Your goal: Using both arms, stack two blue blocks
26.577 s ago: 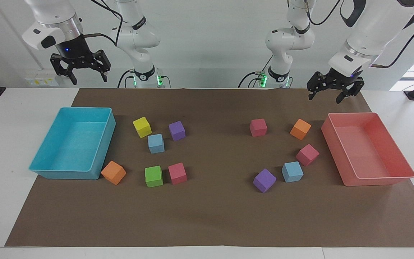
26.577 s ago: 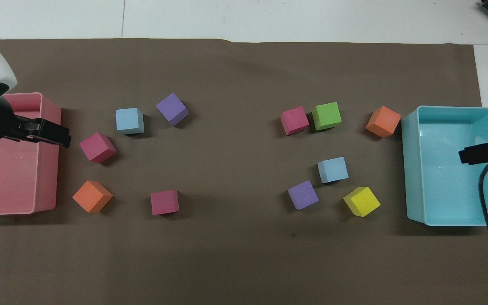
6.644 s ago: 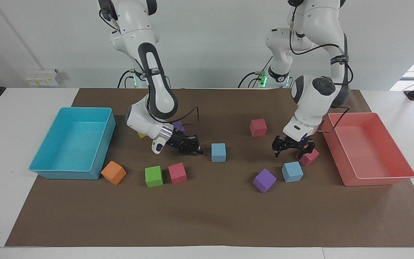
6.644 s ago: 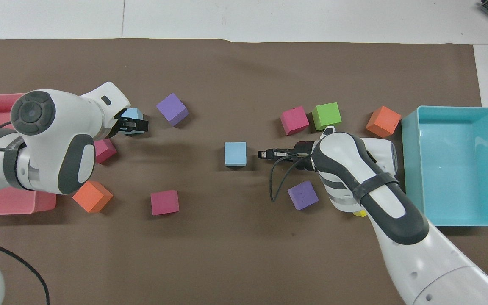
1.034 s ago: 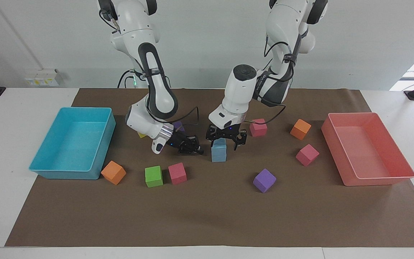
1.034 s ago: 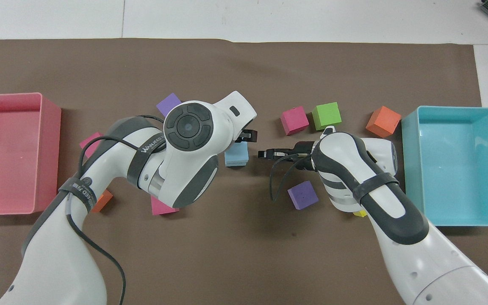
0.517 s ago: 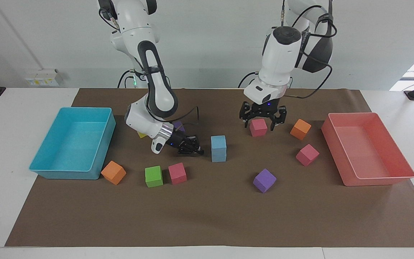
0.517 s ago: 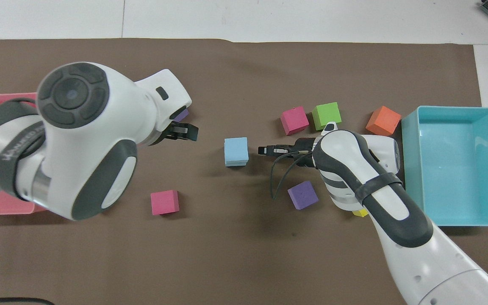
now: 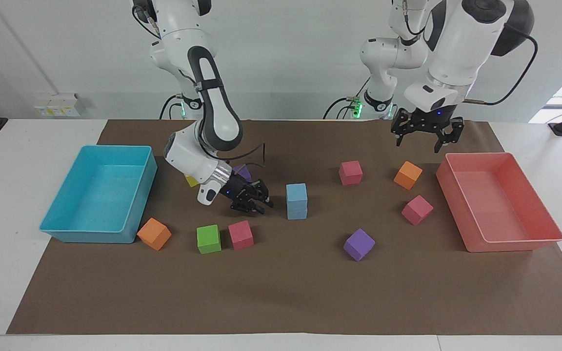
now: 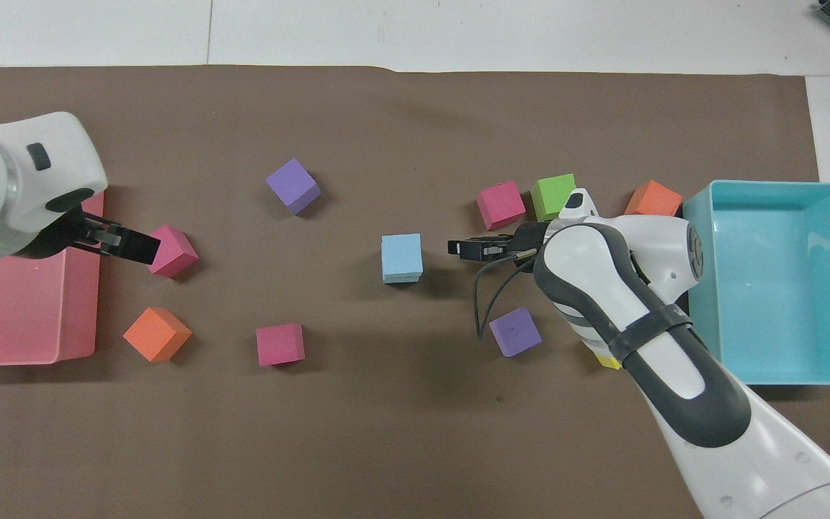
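The two blue blocks stand stacked in the middle of the mat, the top one (image 9: 296, 192) squarely on the bottom one (image 9: 296, 212). From overhead the stack (image 10: 401, 256) shows as one square. My right gripper (image 9: 250, 201) hangs low over the mat beside the stack, toward the right arm's end, open and empty, a small gap away from it. It also shows in the overhead view (image 10: 470, 249). My left gripper (image 9: 426, 137) is raised and open, empty, over the mat by the pink tray's corner. In the overhead view (image 10: 143, 249) it covers the edge of a magenta cube.
A pink tray (image 9: 515, 241) stands at the left arm's end and a turquoise tray (image 9: 86, 237) at the right arm's end. Loose cubes lie around: magenta (image 9: 350, 172), orange (image 9: 408, 175), magenta (image 9: 417, 210), purple (image 9: 359, 244), green (image 9: 209, 239), magenta (image 9: 240, 235), orange (image 9: 154, 234), purple, yellow.
My left gripper let go of the top blue block, rose and swung away from the stack to the pink tray's end. My right gripper had already come down to the middle of the mat, and then shifted only slightly. The stack has stayed standing.
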